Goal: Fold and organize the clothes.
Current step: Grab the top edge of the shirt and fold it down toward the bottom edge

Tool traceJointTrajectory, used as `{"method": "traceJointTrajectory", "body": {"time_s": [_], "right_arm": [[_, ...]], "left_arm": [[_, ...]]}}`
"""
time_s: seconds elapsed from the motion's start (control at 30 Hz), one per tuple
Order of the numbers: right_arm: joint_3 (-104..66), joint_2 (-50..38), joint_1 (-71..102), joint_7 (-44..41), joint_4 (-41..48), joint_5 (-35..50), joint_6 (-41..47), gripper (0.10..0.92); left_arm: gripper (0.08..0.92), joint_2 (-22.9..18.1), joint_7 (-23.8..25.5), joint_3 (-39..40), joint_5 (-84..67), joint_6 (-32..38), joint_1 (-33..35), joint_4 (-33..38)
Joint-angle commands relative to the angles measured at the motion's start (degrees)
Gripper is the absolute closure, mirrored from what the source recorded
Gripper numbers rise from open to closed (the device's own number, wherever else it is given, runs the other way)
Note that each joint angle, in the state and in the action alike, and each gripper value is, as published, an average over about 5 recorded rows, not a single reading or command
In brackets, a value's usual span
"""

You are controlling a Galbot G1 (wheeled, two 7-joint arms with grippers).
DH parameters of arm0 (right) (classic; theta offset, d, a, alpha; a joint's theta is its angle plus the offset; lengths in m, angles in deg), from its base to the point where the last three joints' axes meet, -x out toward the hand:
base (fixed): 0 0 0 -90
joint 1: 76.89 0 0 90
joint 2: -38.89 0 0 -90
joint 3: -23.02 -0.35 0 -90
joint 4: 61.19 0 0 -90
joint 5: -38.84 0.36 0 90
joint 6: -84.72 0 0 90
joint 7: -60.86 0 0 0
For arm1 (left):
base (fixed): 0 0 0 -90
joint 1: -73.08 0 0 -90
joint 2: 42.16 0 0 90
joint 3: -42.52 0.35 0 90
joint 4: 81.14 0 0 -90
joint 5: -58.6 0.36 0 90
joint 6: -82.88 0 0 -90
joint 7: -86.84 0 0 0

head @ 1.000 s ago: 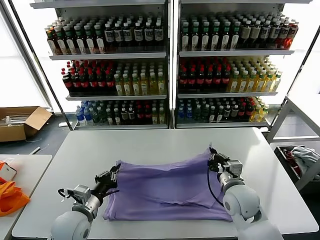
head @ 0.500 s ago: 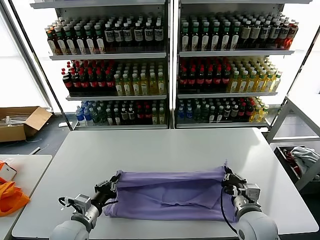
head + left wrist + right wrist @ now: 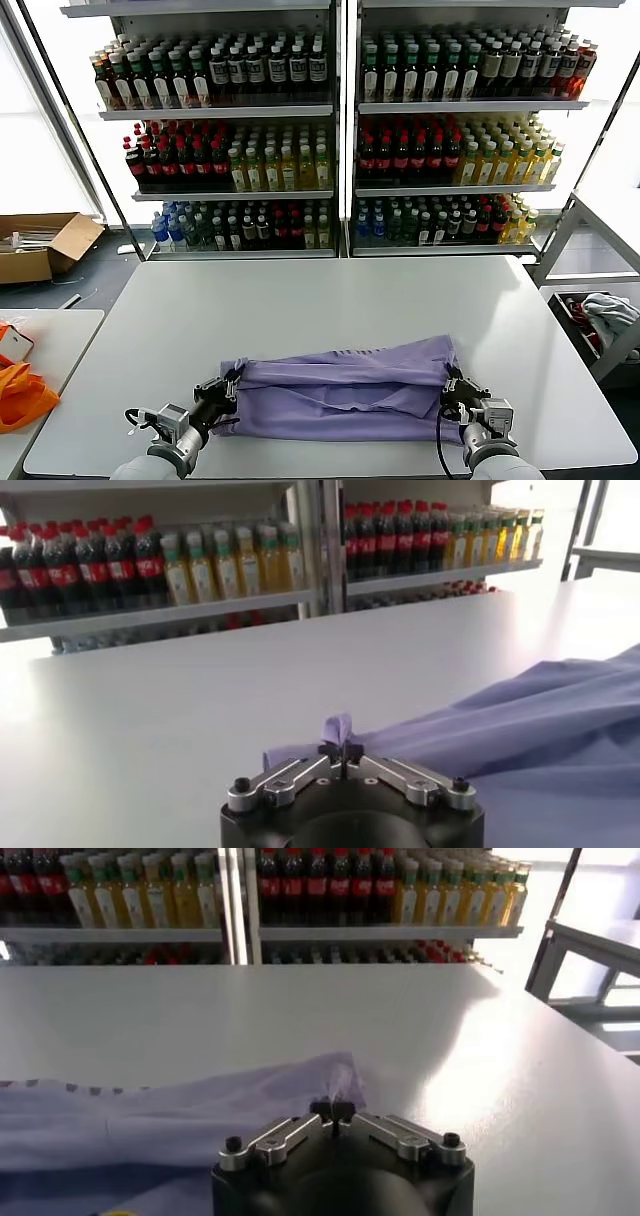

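Observation:
The lavender T-shirt (image 3: 345, 390) lies folded into a long band across the near part of the white table (image 3: 330, 300). My left gripper (image 3: 229, 383) is shut on the shirt's left corner; in the left wrist view (image 3: 340, 748) a tuft of fabric sticks out between the closed fingertips and the shirt (image 3: 540, 720) stretches away. My right gripper (image 3: 450, 385) is shut on the shirt's right corner; the right wrist view (image 3: 333, 1110) shows the pinched fabric and the shirt (image 3: 150, 1118) spread beside it. Both grippers are low, close to the table's near edge.
Shelves of bottles (image 3: 330, 130) stand behind the table. An orange fabric bag (image 3: 20, 395) lies on a side table at the left, a cardboard box (image 3: 40, 245) on the floor beyond it. A grey-white cloth bundle (image 3: 605, 315) sits in a rack at the right.
Both grippers have pulled the shirt's far edge toward the near edge of the table, folding it over itself. The shirt now forms a narrower band, closer to me.

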Motion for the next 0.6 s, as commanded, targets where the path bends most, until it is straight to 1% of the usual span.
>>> {"method": "traceJointTrajectory", "body": {"time_s": [0.03, 0.17, 0.23, 0.4, 0.6], "right_arm": [[0.2, 0.3, 1.5, 0.0, 0.5, -1.0, -0.1, 0.916], [0.8, 0.6, 2.0, -0.1, 0.7, -2.7, -0.2, 0.911], [1.0, 0.7, 2.2, -0.1, 0.6, -3.4, -0.1, 0.892], [0.9, 0.5, 2.7, 0.1, -0.9, -4.0, -0.1, 0.761], [-3.4, -0.6, 3.9, -0.1, -7.1, -2.1, 0.4, 0.605]], "left_arm": [[0.915, -0.1, 0.1, -0.3, 2.1, 0.2, 0.7, 0.3], [0.91, -0.3, -0.2, -0.8, 4.5, 0.2, 1.0, 1.8], [0.88, -0.6, -0.5, -0.9, 6.3, 0.2, 1.2, 2.9], [0.749, -2.1, -1.8, -0.8, 8.0, -0.4, 1.9, 6.3], [0.575, -4.0, -3.5, -1.4, 10.0, -1.2, 2.9, 9.0]]}}
